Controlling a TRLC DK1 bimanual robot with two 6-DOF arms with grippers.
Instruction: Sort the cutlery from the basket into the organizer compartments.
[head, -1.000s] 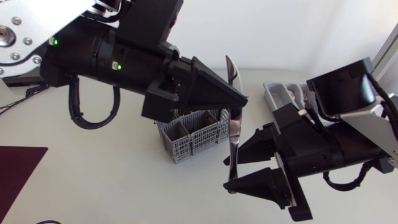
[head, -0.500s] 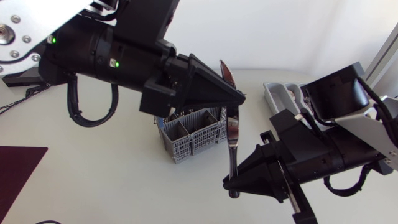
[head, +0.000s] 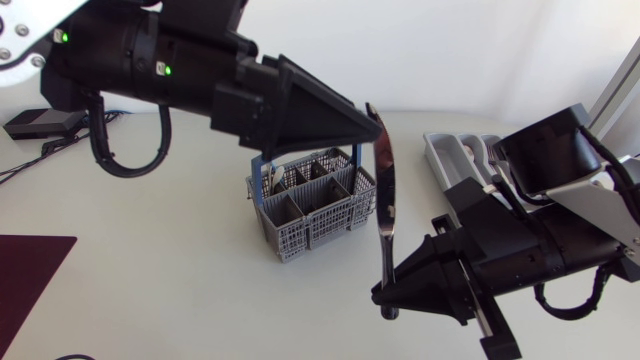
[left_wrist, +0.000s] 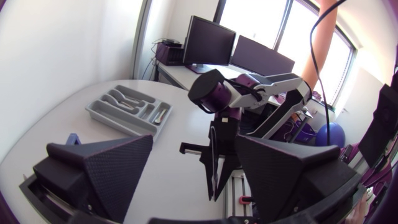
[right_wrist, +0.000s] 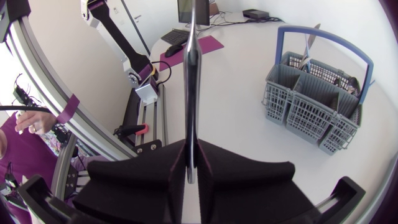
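Beside the basket (head: 310, 205), right gripper (head: 388, 298) clamps a table knife (head: 384, 190) upright; left gripper (left_wrist: 196, 149) gapes empty. Next, I judge: lay it in the organizer (head: 445, 150).

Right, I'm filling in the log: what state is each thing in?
Left tool: open, empty.
Right tool: shut on the knife.
Knife: upright, held in the air.
Basket: upright, not empty.
Organizer: lying flat, partly filled.

The right arm (head: 555, 155) covers much of the organizer (head: 446, 152), and the left arm (head: 150, 60) hides part of the basket (head: 310, 215).
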